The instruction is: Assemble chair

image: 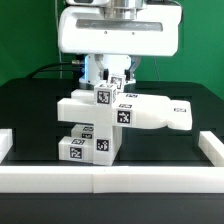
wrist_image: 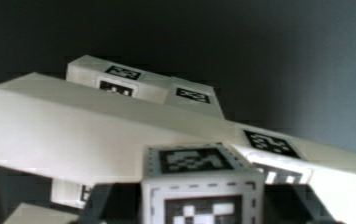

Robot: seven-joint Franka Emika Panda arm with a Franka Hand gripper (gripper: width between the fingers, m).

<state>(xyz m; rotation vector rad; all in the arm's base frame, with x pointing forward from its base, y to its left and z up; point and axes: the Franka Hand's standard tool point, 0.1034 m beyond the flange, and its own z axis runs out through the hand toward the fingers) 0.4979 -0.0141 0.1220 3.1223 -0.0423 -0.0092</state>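
The chair parts stand as a partly joined stack in the middle of the black table. A flat white slab (image: 145, 113) with tags juts toward the exterior view's right, resting on tagged blocks and bars (image: 85, 143). A small white tagged block (image: 104, 97) sits on top of the slab's near end. My gripper (image: 111, 84) holds a second small tagged block behind it. In the wrist view the second block (wrist_image: 201, 185) fills the space between my dark fingers (wrist_image: 100, 190), and the gripper (wrist_image: 196, 200) is shut on it. The slab (wrist_image: 104, 110) lies just beyond, with a bar (wrist_image: 139, 78) behind it.
A long low white border rail (image: 112, 179) runs along the table's front, with side pieces at the exterior view's left (image: 5, 143) and right (image: 212, 146). A green wall stands behind the arm.
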